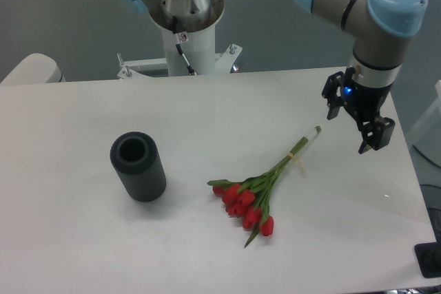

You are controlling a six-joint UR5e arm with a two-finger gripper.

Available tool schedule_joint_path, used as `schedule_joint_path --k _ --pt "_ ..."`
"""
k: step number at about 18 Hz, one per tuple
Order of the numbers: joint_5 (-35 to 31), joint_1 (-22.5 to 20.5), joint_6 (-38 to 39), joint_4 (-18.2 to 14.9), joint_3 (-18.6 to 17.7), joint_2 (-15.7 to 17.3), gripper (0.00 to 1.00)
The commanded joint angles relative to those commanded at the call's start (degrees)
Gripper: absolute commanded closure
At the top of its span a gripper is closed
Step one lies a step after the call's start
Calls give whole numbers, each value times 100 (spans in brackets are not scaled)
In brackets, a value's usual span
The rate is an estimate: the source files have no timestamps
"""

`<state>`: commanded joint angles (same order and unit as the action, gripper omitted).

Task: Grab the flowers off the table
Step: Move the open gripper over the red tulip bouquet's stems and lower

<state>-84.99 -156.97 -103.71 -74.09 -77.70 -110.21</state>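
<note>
You have everything left to do: the flowers (265,187) lie untouched on the surface (83,239), and your gripper (351,125) hangs open and empty at right.

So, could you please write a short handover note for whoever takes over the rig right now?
End effector: open, empty, raised above the table near its right edge, just right of the stem tips.
Flowers: lying flat on the table, right of centre, red heads toward the front, stems pointing back-right at the end effector.
Dark ribbed cylinder: standing upright to the left, well apart from the flowers.
Done: nothing grasped yet.
Left: lower onto the stems, probably near the pale band, close, and lift.
</note>
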Motion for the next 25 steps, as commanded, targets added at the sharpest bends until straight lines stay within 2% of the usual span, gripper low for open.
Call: schedule_joint_path --k 8,12,15,18,20,22,25 --pt "-9 53 131 9 -123 -9 0" --pt "-9 210 614 26 -272 -9 0" --pt "-18 395 1386 79 -412 -18 0" --pt "-9 536 2160 281 -544 -26 0" --pt "-26 598 2599 342 -842 -26 0" --pt "-26 685 2986 640 -1088 -61 0" --pt "-44 721 3628 1246 -1667 -132 0"
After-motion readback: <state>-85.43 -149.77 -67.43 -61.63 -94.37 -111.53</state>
